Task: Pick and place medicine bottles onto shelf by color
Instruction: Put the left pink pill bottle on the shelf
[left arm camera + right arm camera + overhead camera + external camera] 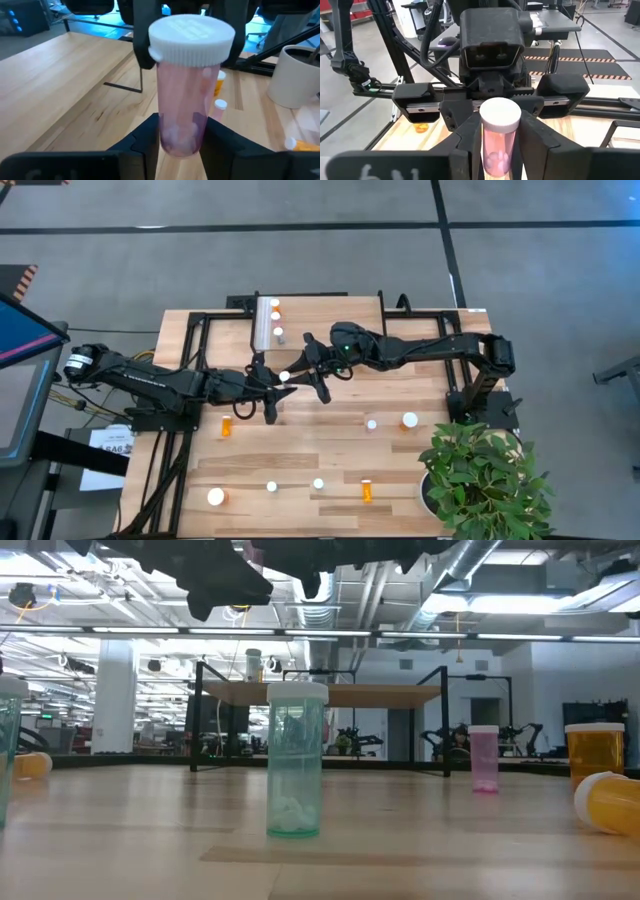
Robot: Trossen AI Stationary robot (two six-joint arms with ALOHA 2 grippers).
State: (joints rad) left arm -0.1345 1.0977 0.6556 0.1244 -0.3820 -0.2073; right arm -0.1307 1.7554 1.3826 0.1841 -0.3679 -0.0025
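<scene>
High view: both arms meet over the middle of the wooden table. The left gripper and right gripper face each other with one white-capped pink bottle between them. The shelf sits at the far edge and carries three small white-capped bottles in a row. Loose bottles are scattered on the near half: an orange bottle lying on its side, another orange one, and several seen only as round white caps. A potted plant stands at the near right corner.

Low view: a clear greenish cylinder bottle stands upright in the foreground with a ribbed white cap and pale contents at the bottom. A pink bottle and an orange bottle stand to its right, and a tipped orange one lies at the frame edge. The shelf's light wood top on thin black legs is behind. The grippers are dark shapes overhead.

Left wrist view: the left fingers are pressed on the lower body of the translucent pink bottle, which is upright. Its white cap is ribbed. The right gripper's dark fingers flank the cap.

Right wrist view: the right fingers are close on both sides of the same pink bottle; I can't tell whether they touch it. The left gripper faces the camera behind it.
</scene>
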